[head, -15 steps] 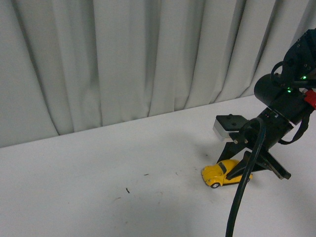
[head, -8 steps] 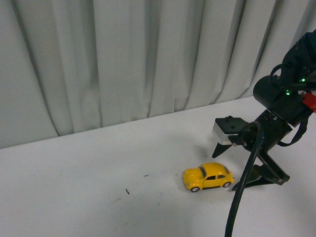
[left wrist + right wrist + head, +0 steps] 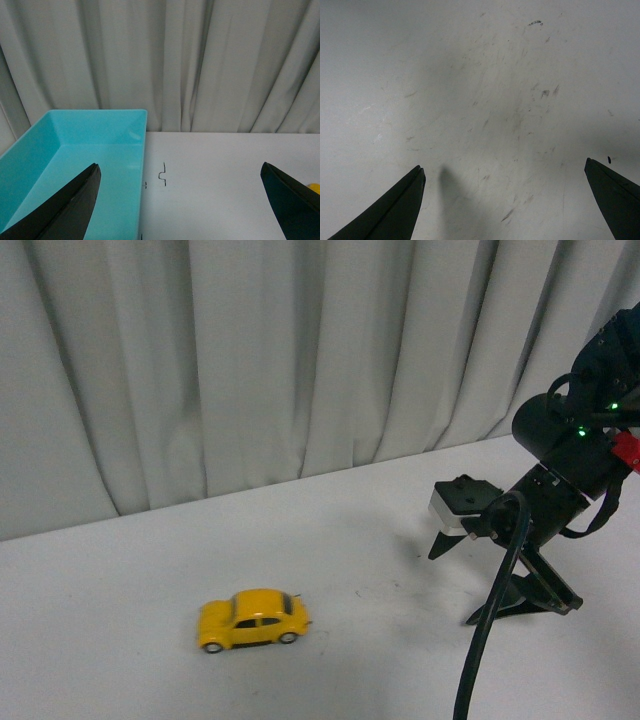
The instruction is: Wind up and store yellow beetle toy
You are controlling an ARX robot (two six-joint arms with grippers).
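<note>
Front view: the yellow beetle toy stands on its wheels on the white table, left of centre and toward the near edge, side-on. The right fingers are at the right of the scene, spread wide and empty, tips down at the table, well apart from the toy. A black cable hangs in front of the right arm. A pale curtain closes the far side.

Left wrist view: the left fingers are spread, holding nothing. A turquoise bin sits on the table beside one finger. A yellow sliver shows at the frame edge.

Right wrist view: the right fingers are spread over bare, scuffed table surface.
</note>
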